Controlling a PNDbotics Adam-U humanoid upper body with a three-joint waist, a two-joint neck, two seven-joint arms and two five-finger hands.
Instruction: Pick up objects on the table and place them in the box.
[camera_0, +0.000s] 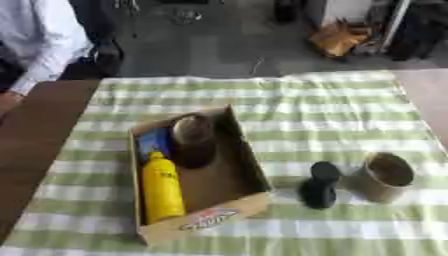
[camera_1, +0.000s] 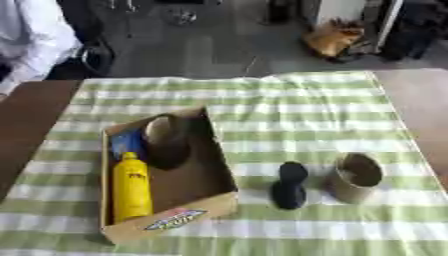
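Observation:
An open cardboard box (camera_0: 249, 159) sits left of centre on the green-and-white striped cloth. Inside it lie a yellow bottle (camera_0: 161, 187) along the left wall, a blue item (camera_0: 153, 141) behind the bottle, and a dark brown round container (camera_0: 192, 140) at the back. To the right of the box, on the cloth, a black object (camera_0: 319, 185) stands upright. Beside it on the right stands a brown cylindrical cup (camera_0: 383, 176), tilted with its opening showing. Neither robot hand appears in either view.
The cloth (camera_0: 289, 100) covers most of a brown table (camera_0: 39, 135), whose bare wood shows on the left and far right. A person in a white shirt (camera_0: 35, 35) sits at the far left edge. Clutter sits on the floor beyond the table.

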